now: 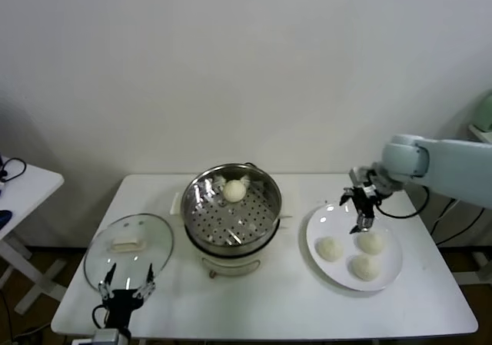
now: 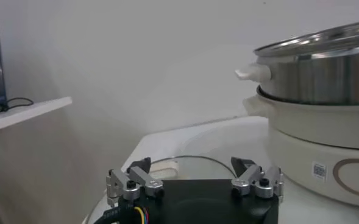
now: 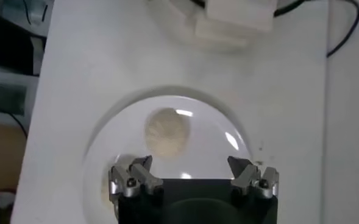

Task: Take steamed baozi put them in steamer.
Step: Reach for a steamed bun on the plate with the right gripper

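Step in hand, as I read it: right gripper [image 1: 361, 210] picks the next bun off the plate [image 1: 319, 226]. It hangs over the plate's far edge, jaws spread wide, nothing held. In the right wrist view one bun [image 3: 166, 134] sits ahead of the jaws, roughly centred between them. To do it well: centre over one bun, drop straight down, close gently since the dough looks soft and would dent, and keep clear of the neighbours, which lie close together. Lift clear of the pot rim before swinging left.

Left gripper [image 1: 127, 293] is parked at the near-left table [image 1: 292, 306] edge, jaws spread, empty, just near of the glass lid [image 1: 129, 249].

Containers, near to far:
- Lid lies flat on the table at the left, off the pot.
- Plate at the right holds three buns: near one [image 1: 364, 267], left one [image 1: 330, 247], far one [image 1: 371, 242].
- Steamer [image 1: 232, 210] at centre, open, perforated tray showing; one bun [image 1: 234, 190] sits at its far side, rest of the tray free.

So one in, three to go.
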`<state>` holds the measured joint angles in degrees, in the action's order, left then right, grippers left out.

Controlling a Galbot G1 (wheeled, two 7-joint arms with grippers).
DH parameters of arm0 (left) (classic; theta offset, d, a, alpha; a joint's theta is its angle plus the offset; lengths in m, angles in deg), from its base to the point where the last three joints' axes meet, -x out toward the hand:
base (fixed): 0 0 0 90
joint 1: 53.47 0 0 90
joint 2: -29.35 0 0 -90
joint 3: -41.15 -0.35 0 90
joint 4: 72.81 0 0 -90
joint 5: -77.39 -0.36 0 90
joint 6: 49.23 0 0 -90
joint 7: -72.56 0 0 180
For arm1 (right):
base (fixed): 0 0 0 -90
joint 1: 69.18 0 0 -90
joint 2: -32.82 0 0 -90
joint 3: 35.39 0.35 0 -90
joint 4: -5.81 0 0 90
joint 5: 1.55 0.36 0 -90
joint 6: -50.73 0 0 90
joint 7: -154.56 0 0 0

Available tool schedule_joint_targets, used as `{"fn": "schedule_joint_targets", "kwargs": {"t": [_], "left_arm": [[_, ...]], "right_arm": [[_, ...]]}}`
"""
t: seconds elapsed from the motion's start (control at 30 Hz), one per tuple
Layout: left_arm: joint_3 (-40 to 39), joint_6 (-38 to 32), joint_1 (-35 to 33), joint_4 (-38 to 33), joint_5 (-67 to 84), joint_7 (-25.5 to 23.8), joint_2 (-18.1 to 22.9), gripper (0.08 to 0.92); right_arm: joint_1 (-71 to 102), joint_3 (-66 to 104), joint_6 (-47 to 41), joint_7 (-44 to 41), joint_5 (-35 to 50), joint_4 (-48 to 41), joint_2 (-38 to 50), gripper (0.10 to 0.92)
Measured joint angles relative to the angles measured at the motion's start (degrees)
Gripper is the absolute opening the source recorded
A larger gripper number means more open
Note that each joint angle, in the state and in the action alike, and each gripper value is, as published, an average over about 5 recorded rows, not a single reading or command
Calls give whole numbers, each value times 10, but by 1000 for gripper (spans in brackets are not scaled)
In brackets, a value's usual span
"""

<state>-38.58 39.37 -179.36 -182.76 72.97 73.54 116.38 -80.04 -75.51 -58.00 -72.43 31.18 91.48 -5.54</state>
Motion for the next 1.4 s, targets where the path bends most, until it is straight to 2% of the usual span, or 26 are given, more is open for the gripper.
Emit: {"fn": "schedule_joint_targets", "kwargs": {"t": [0.7,1.4], "left_arm": [[6,2,-2,3,-1,0,0,823],[10,6,1,5,0,-1,-1,823]], "right_arm": [[153,115,-28,5,-42,-73,-29,823],[208,154,-37,0,-63,-113,-62,810]]}}
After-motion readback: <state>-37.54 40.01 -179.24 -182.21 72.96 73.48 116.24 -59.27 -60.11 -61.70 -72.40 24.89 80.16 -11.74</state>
